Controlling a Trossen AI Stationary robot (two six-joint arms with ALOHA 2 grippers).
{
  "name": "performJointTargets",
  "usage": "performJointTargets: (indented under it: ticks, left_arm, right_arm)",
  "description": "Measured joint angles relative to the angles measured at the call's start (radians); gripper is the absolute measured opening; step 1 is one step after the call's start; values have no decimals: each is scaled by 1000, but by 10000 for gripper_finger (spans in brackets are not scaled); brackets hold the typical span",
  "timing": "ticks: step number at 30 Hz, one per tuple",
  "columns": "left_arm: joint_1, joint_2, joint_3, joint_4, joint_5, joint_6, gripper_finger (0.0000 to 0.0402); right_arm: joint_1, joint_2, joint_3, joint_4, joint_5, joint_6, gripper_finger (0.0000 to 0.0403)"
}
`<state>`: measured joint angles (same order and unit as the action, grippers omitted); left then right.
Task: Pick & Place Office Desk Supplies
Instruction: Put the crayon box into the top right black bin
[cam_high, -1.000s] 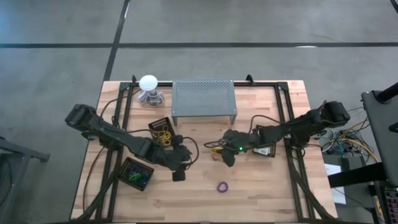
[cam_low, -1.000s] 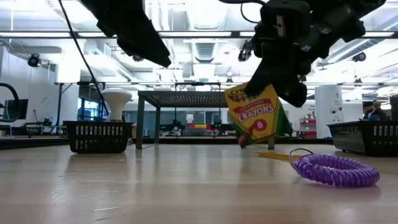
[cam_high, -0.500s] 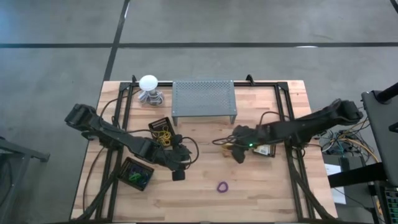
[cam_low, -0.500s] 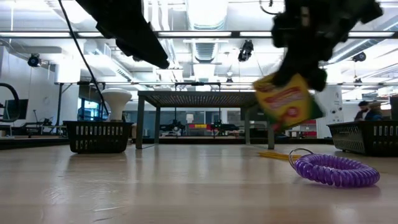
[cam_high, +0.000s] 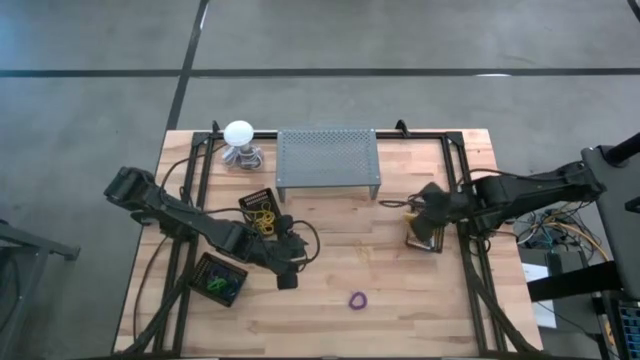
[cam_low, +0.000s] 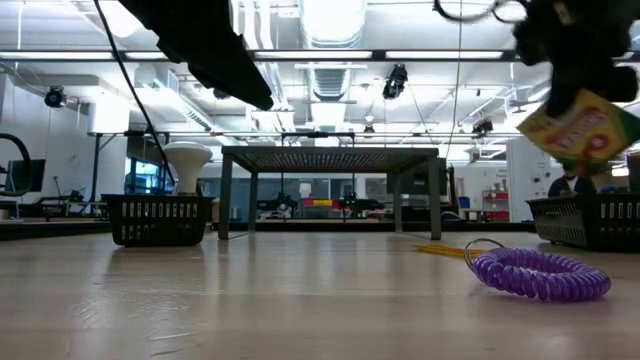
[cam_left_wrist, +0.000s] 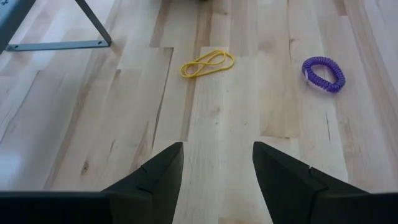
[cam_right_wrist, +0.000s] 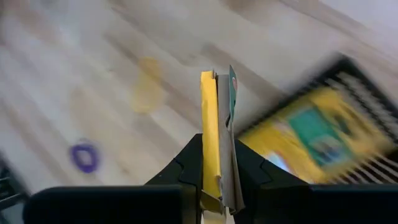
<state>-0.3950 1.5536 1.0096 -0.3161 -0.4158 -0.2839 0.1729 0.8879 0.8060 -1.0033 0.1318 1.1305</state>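
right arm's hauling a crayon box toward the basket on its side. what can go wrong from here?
1. The right claw pinches the crayon box only by its thin edge, and the box hangs tilted in the low view; it might slip or swing.
2. The basket already holds a crayon box, so the new one may land on top or catch the rim.
3. The purple coil and rubber band lie loose on the table.

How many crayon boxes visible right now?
2. One crayon box is clamped in the right gripper, above the right-side basket. A second box lies inside that basket. Others may be hidden.
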Motion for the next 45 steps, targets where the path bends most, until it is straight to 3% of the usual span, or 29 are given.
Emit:
performJointTargets:
  ticks: [5, 25, 45]
  left_arm:
    - [0, 0, 0, 0, 0, 4, 199]
    - [0, 0, 0, -23, -3, 5, 199]
    - [1, 0, 0, -30, -1, 27, 199]
  right_arm:
    - [-29, -29, -14, -178, 54, 79, 40]
    - [-266, 12, -113, -104, -64, -28, 45]
    - [-272, 13, -113, -117, -42, -31, 195]
